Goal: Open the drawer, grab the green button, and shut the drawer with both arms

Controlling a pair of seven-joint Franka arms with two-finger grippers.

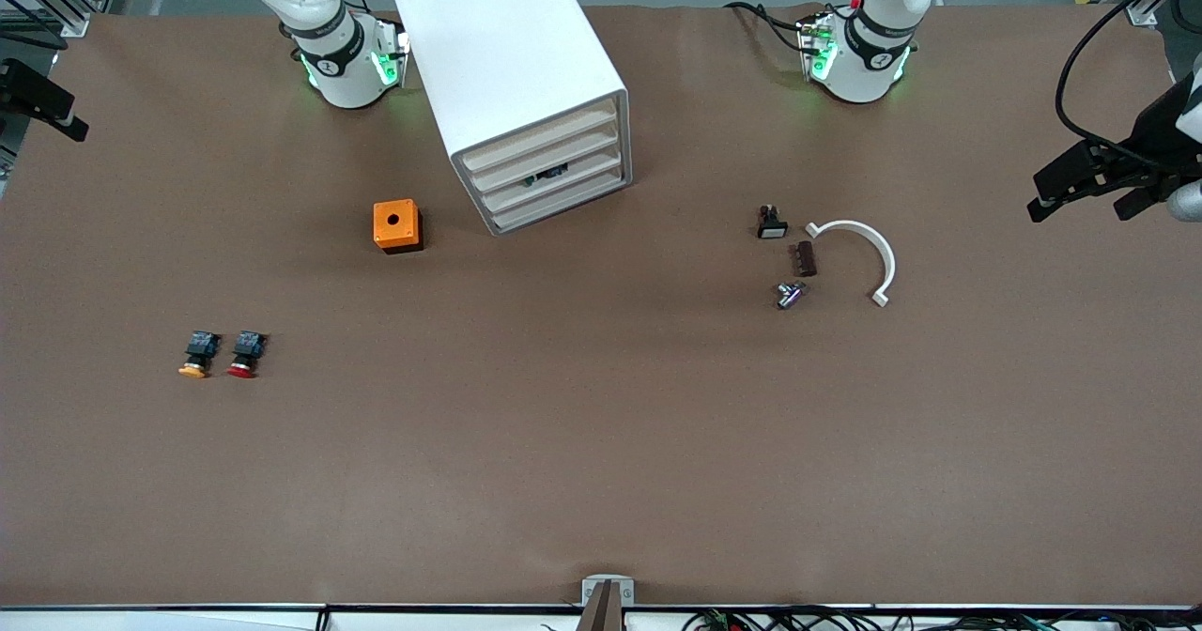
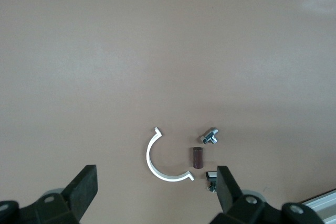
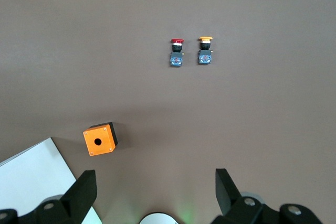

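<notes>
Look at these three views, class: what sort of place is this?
Most likely a robotics lab or test workcell. Two fixed arms stand at a brown-covered table, aluminium framing and loose cables line its edges, and industrial parts are laid out: a white drawer cabinet, an orange switch box and push buttons.

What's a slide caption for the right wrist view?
Open right end effector above orange box, red button, yellow button.

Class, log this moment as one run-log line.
drawer: shut | button: glimpsed inside | left hand: open, over white arc | right hand: open, over table near orange box
</notes>
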